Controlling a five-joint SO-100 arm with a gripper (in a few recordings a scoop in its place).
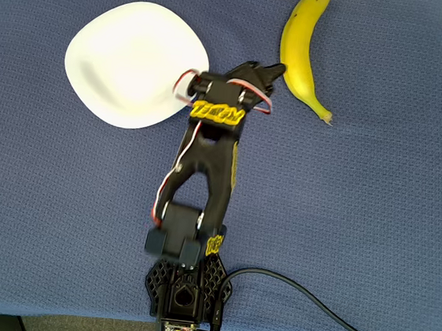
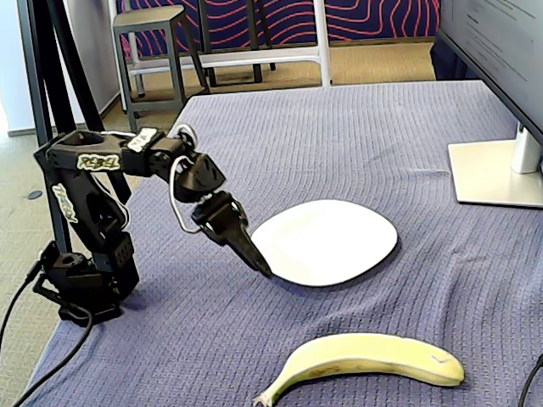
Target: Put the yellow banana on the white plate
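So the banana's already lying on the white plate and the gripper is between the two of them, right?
Not quite. The yellow banana lies on the blue cloth, apart from the white plate, which holds nothing. The overhead view shows this. The gripper is indeed between the two.

Going by the white plate (image 1: 133, 61) as the anchor, in the overhead view: it sits on the worktop (image 1: 374, 213) toward the upper left, and the yellow banana (image 1: 303, 49) lies well off to its right, not touching. The gripper (image 1: 272, 70) hangs between the two, nearer the banana. The arm's base (image 1: 187, 288) is below the plate, at the worktop's near edge.
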